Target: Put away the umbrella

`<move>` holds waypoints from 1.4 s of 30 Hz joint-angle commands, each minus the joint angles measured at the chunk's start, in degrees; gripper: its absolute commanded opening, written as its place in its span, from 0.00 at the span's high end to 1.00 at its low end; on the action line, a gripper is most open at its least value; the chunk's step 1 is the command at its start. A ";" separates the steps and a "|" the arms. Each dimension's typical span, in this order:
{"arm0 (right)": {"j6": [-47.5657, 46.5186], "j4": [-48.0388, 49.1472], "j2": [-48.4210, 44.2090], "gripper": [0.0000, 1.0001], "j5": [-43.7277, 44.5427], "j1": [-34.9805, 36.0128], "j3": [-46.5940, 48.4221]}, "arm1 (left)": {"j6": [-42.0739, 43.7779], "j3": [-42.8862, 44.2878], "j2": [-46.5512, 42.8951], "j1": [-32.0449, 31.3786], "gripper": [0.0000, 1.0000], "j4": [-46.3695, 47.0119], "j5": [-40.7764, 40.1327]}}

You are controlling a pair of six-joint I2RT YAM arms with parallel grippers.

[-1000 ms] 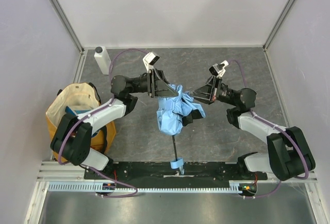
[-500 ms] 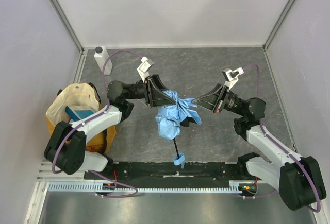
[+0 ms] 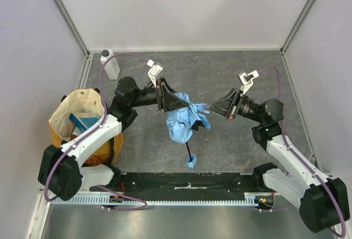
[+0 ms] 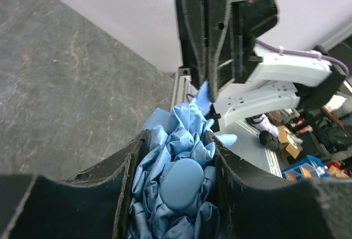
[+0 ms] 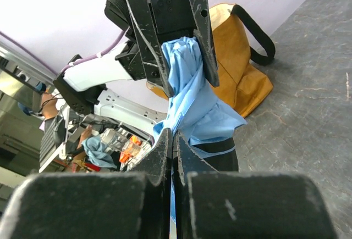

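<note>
The light sky-blue umbrella (image 3: pixel 184 121) hangs lifted above the table between both arms, its black shaft (image 3: pixel 189 151) pointing down toward the near edge with a small blue strap loop (image 3: pixel 192 161) at its end. My left gripper (image 3: pixel 177 102) is shut on the bunched fabric and blue top cap (image 4: pixel 179 181), which fills the gap between its fingers (image 4: pixel 124 173). My right gripper (image 3: pixel 212 109) is shut on a thin fold of the umbrella's fabric (image 5: pixel 190 101); its fingers (image 5: pixel 162 151) nearly touch.
A yellow-and-cream tote bag (image 3: pixel 80 121) stands open at the left with a blue box inside; it also shows in the right wrist view (image 5: pixel 242 68). A white plastic bottle (image 3: pixel 109 64) stands at the back left corner. Grey walls enclose the table.
Both grippers have kept the umbrella in about the same place, the left one sinking a little. The right arm has stretched out farther from the bundle. The strap loop has moved back from the near edge.
</note>
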 commanded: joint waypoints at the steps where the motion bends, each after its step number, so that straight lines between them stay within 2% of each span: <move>1: -11.31 -10.44 -5.41 1.00 -0.46 -0.73 8.88 | 8.18 1.01 -0.32 2.89 0.98 -15.66 -9.61; 4: -14.66 -14.94 -4.72 1.00 -0.99 0.75 11.52 | 9.85 1.71 -0.41 2.89 0.98 -20.15 -14.00; 8: -23.09 -24.87 -1.65 1.00 3.74 7.60 16.09 | 7.92 1.71 -0.50 2.19 0.98 -19.46 -16.30; 12: -22.32 -22.42 2.04 1.00 6.39 10.08 16.00 | 6.34 0.84 -0.24 2.10 0.98 -15.94 -13.49; 13: -23.71 -25.21 2.14 1.00 8.22 9.91 16.70 | 6.34 0.49 -0.06 2.10 0.98 -15.24 -12.44; 15: -28.71 -37.84 2.23 1.00 16.64 8.68 19.60 | 6.25 -0.91 0.20 2.10 0.98 -12.18 -7.37; 17: -30.48 -39.12 2.67 1.00 16.50 7.36 18.56 | 2.67 -4.60 -1.11 2.18 0.98 -0.87 -2.08; 19: -30.93 -39.39 2.58 1.00 16.16 5.26 16.81 | 3.69 -4.79 -2.07 2.10 0.98 -0.29 0.65; 20: -31.10 -39.38 3.10 0.97 14.15 3.85 16.28 | 4.22 -4.62 -2.60 2.10 0.98 -0.21 2.14; 22: -32.67 -37.03 4.42 0.85 7.31 1.82 15.31 | 5.45 -3.92 -3.57 2.18 0.98 -0.47 4.52; 24: -41.35 -40.33 5.04 0.75 3.24 0.94 16.27 | 5.63 -3.04 -4.18 2.18 0.98 -0.12 7.68; 27: -48.84 -40.88 2.68 0.49 -1.67 0.85 15.57 | 5.46 -2.59 -5.33 2.18 0.98 0.93 11.02; 29: -50.17 -40.44 2.14 0.42 -5.54 0.85 15.48 | 4.94 -2.68 -6.03 2.18 0.98 1.55 12.70; 32: -48.96 -37.38 1.70 0.36 -7.31 0.94 13.73 | 2.83 -2.86 -6.39 2.18 0.98 4.27 16.21; 38: -45.62 -31.05 3.37 0.36 -14.25 1.81 14.16 | -1.47 -3.38 -7.18 2.18 0.98 9.53 19.03; 42: -46.49 -30.68 4.68 0.36 -13.38 5.33 15.21 | -5.43 -4.26 -7.18 2.18 0.98 14.54 19.47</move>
